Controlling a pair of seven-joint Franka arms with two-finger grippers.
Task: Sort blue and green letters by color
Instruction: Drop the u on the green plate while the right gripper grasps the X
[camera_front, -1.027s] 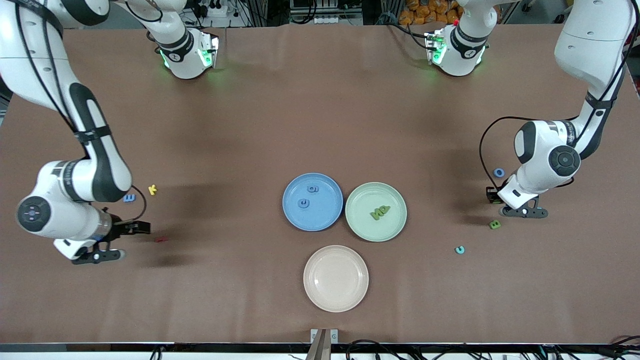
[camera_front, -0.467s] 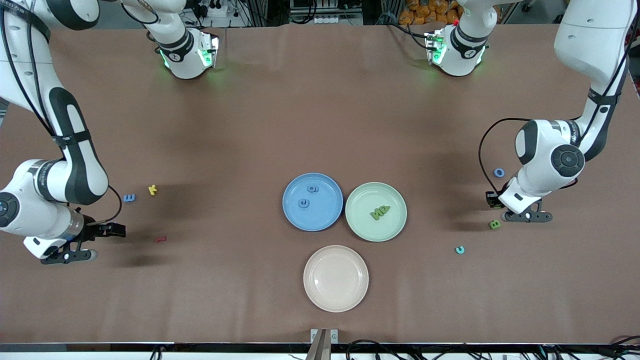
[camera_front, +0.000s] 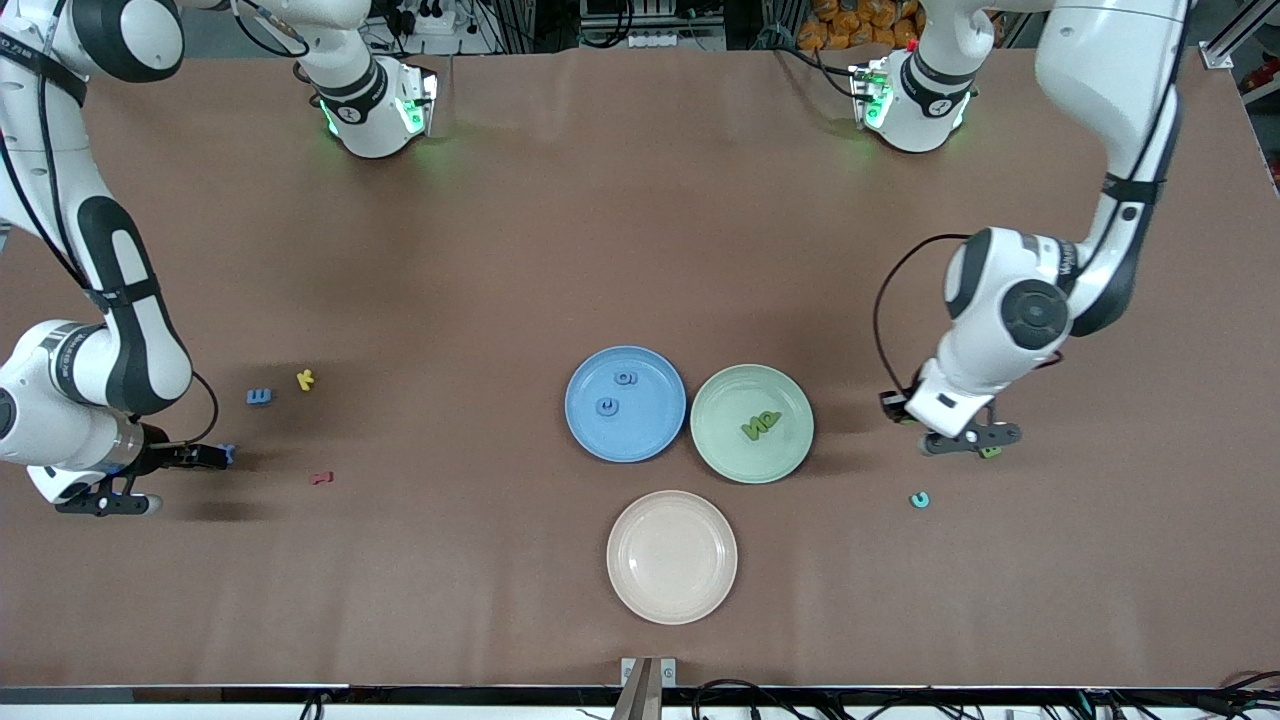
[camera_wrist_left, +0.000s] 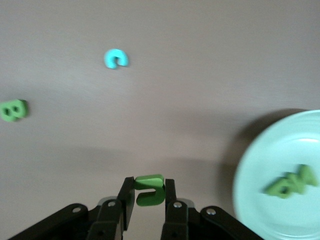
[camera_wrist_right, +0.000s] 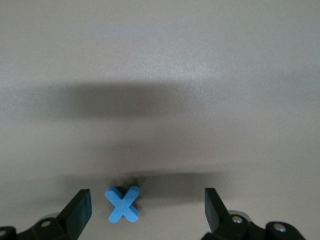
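My left gripper (camera_front: 972, 441) (camera_wrist_left: 149, 187) is shut on a green letter (camera_wrist_left: 150, 190), in the air between the green plate (camera_front: 740, 462) (camera_wrist_left: 260, 160) and a green B (camera_front: 991, 453) (camera_wrist_left: 13, 110) on the table. Green letters (camera_front: 760, 424) (camera_wrist_left: 291, 181) lie in that plate. The blue plate (camera_front: 640, 437) holds two blue letters (camera_front: 626, 377). My right gripper (camera_front: 100, 503) (camera_wrist_right: 146, 198) is open above a blue X (camera_front: 228, 455) (camera_wrist_right: 123, 204). A blue E (camera_front: 259, 397) lies farther from the front camera than the X.
A teal C (camera_front: 919, 499) (camera_wrist_left: 116, 58) lies nearer the front camera than the green B. A yellow K (camera_front: 305, 379) and a dark red letter (camera_front: 321, 478) lie near the blue E. A pink plate (camera_front: 671, 600) sits nearest the front camera.
My left gripper has carried the green letter from beside the green B toward the green plate. My right gripper has moved toward its end of the table, over the blue X.
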